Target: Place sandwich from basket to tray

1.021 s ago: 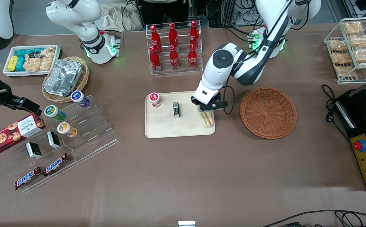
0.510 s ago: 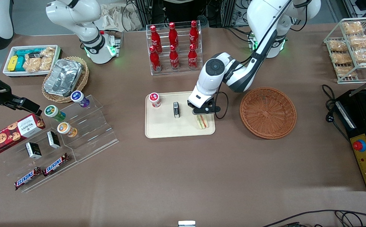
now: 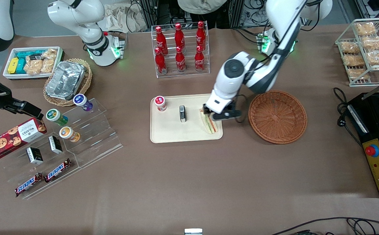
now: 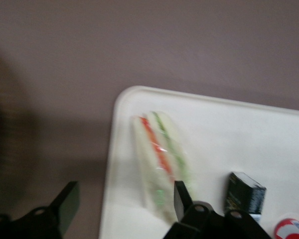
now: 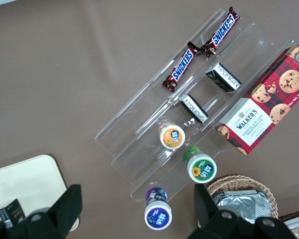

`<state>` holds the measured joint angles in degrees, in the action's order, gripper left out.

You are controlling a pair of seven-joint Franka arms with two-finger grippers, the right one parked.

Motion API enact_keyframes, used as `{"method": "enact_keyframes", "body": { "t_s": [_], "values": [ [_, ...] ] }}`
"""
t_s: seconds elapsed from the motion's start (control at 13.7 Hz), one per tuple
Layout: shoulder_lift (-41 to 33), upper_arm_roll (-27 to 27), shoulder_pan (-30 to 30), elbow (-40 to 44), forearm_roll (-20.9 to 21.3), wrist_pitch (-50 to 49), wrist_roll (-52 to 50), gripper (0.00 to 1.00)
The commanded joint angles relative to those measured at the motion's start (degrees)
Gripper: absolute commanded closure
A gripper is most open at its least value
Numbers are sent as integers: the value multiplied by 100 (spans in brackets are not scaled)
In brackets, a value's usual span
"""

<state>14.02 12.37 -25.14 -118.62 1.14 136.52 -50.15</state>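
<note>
Front view is showing a long brown table (image 3: pixel 189 176) crowded with shop goods, with cables and metal frames lying in the room at its back edge. The cream tray (image 3: pixel 169 130) is sitting mid-table, and the sandwich (image 3: pixel 210 123) is lying on it at the end nearest the reddish wicker basket (image 3: pixel 277 116), which is sitting just beside the tray toward the working arm's end. The gripper (image 3: pixel 216 115) is hovering over the sandwich's upper end; in the left wrist view its fingers (image 4: pixel 182 196) are standing wide apart, holding nothing, with the sandwich (image 4: pixel 159 159) lying flat on the tray (image 4: pixel 239 134) between them, though that view is blurred, so I cannot tell whether one finger is touching the wrapper.

Also sharing the tray are a small dark box (image 3: pixel 182 113) and a red-capped cup (image 3: pixel 160 103), both well apart from the sandwich. Farther from the camera, a clear rack of red cola bottles (image 3: pixel 180 49) is standing. Toward the parked arm's end, a clear stepped display (image 3: pixel 78 137) is carrying yogurt cups, small boxes and Snickers bars (image 3: pixel 42 179), with a Walkers cookie box (image 3: pixel 14 137) beside it. A wire rack of bagged pastries (image 3: pixel 367 49) is standing at the working arm's end.
</note>
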Motion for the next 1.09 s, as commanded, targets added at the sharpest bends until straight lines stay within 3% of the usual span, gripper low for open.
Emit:
{"method": "enact_keyframes", "body": {
  "t_s": [0.0,0.29,0.58,0.8,1.02],
  "values": [
    [-854,38,657,-161,-35,-1027,705,1],
    [-1690,38,1676,-3,-44,-2724,2277,1],
    [-2113,11,2653,321,62,-3656,4246,1],
    [-2018,11,3154,1128,62,-4535,4514,1],
    [-2069,-32,3199,1455,62,-4994,4523,1]
  ]
}}
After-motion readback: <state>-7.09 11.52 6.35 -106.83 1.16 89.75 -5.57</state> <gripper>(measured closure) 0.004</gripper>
